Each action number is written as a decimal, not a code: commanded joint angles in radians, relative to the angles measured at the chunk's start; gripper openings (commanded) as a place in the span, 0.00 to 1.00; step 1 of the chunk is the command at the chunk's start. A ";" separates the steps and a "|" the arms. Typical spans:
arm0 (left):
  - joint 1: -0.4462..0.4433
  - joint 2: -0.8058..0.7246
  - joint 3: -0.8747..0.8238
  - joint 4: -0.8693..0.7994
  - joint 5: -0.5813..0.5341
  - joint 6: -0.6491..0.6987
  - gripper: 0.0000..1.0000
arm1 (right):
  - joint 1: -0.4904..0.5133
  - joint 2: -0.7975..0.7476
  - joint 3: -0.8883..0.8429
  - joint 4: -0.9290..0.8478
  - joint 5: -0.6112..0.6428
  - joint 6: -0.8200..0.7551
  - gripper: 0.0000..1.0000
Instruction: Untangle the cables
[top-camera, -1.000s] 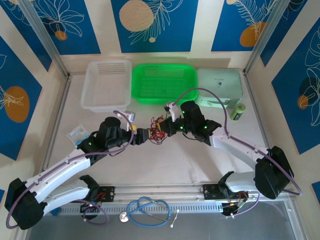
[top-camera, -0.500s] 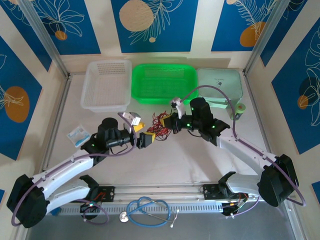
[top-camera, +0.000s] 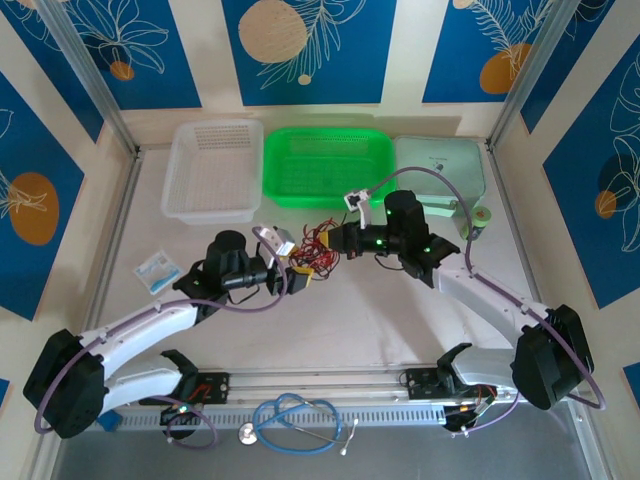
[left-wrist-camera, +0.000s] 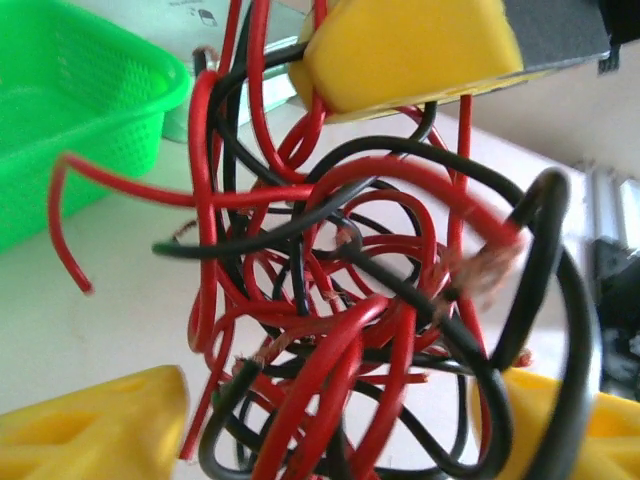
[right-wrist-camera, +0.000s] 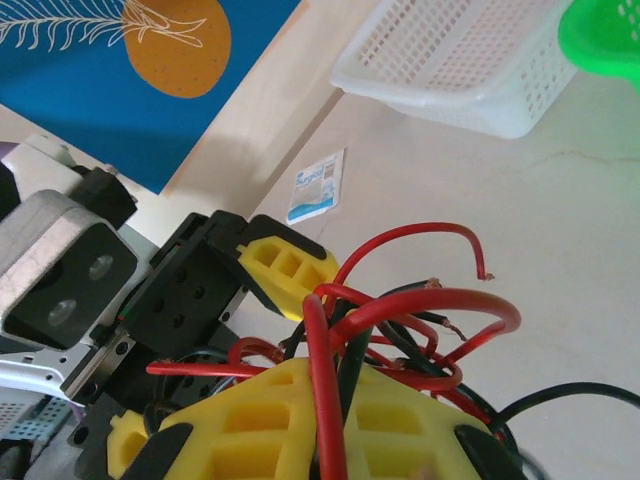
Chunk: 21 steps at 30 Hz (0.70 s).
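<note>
Middle of pale counter (top-camera: 380, 320): cables (top-camera: 318, 250), red-black knot, between left gripper (top-camera: 298, 281) and right gripper (top-camera: 335, 240). Right one pinched tight on wires. Left one spread wide round knot, touching or not, can't really tell. White basket (top-camera: 215, 170), green basket (top-camera: 328, 165), pale box (top-camera: 440, 170) at back; blue leaf-print walls (top-camera: 300, 50) all round.

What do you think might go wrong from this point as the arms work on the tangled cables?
1. The left claw stands open around much of the knot of cables; closing there would likely pinch several strands at once, so pulling may tighten it.
2. The right claw is shut on just a few strands, which could slip out under tension.
</note>
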 joint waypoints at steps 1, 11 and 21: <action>-0.005 0.008 0.038 0.065 -0.071 0.024 0.55 | -0.001 -0.002 0.029 0.013 -0.024 0.064 0.00; -0.010 0.024 0.027 -0.057 -0.320 0.004 0.00 | 0.000 -0.025 -0.032 -0.170 0.336 0.285 0.00; -0.011 0.146 -0.183 0.132 -0.581 -0.189 0.00 | 0.052 0.122 -0.241 0.048 0.533 0.554 0.00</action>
